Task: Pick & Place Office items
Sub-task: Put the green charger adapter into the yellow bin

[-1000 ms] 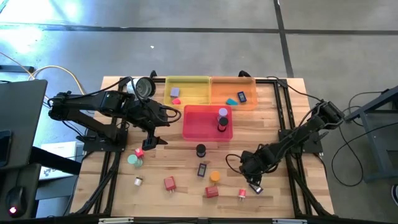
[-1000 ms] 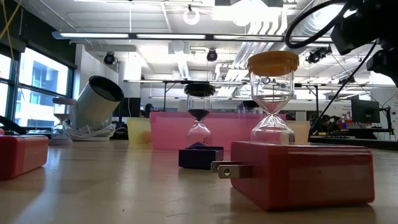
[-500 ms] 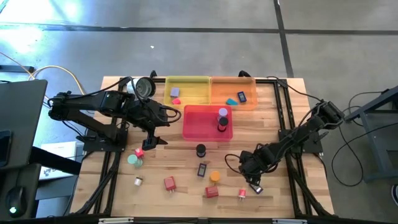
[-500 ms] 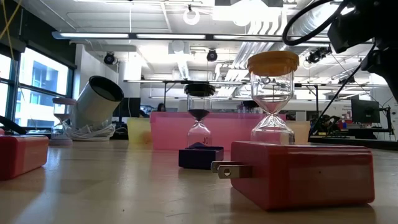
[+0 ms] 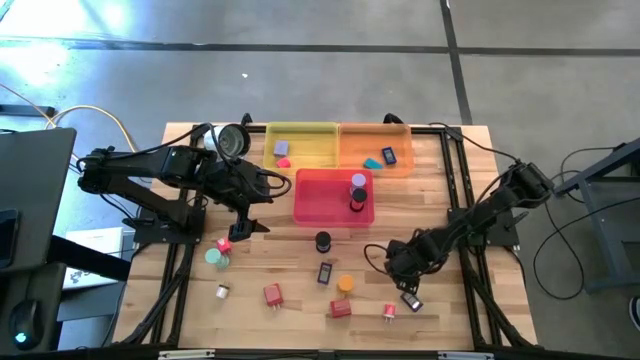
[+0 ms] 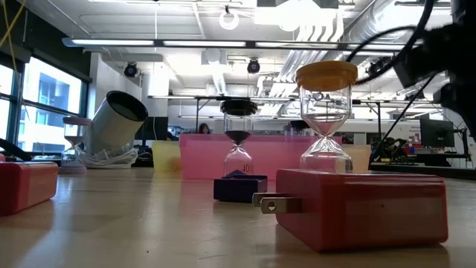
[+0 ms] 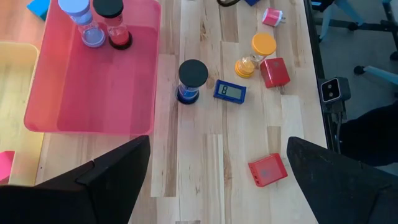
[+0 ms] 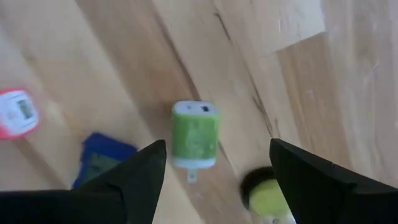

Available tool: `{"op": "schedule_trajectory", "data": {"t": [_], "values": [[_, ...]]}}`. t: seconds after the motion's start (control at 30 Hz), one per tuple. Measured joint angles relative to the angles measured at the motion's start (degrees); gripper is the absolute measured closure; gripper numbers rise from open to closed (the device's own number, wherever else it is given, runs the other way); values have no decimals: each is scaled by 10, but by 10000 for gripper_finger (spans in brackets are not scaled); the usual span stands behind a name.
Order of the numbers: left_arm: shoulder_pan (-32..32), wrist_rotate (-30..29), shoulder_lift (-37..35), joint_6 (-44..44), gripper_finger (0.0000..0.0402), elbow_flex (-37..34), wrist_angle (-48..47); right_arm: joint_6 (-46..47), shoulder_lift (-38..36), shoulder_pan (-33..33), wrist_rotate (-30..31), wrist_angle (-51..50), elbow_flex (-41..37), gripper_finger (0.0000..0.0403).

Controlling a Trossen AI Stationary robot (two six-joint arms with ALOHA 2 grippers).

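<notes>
The left end effector (image 5: 243,228) hangs over the table (image 5: 440,315) beside the pink tray (image 5: 334,197), fingers wide apart and empty. The right end effector (image 5: 408,297) hovers low over a green plug block (image 8: 194,134), fingers apart, holding nothing. Two sand timers (image 7: 99,23) stand in the pink tray; other small pieces lie scattered on the table.
</notes>
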Motion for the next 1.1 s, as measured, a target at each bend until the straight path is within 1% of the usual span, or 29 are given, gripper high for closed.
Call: {"op": "schedule_trajectory", "data": {"t": [0.27, 0.47, 0.67, 0.8, 0.9, 1.03, 1.07, 1.1], "values": [[0, 0, 0, 0, 32, 0, 0, 2, 0, -5, -8, 24, -21, 128], [0, 0, 0, 0, 32, 0, 0, 2, 0, -1, -9, 88, -50, 128], [0, 0, 0, 0, 32, 0, 0, 17, 2, -8, -16, 94, -72, 133], [0, 0, 0, 0, 32, 0, 0, 17, 2, -9, -21, 94, -82, 162], [0, 0, 0, 0, 32, 0, 0, 14, 2, -9, -19, 92, -84, 201], [0, 0, 0, 0, 32, 0, 0, 3, 2, -9, -18, 91, -84, 265], [0, 0, 0, 0, 32, 0, 0, 2, 2, -9, -19, 91, -84, 278], [0, 0, 0, 0, 32, 0, 0, 2, 2, -9, -20, 93, -84, 280]]}}
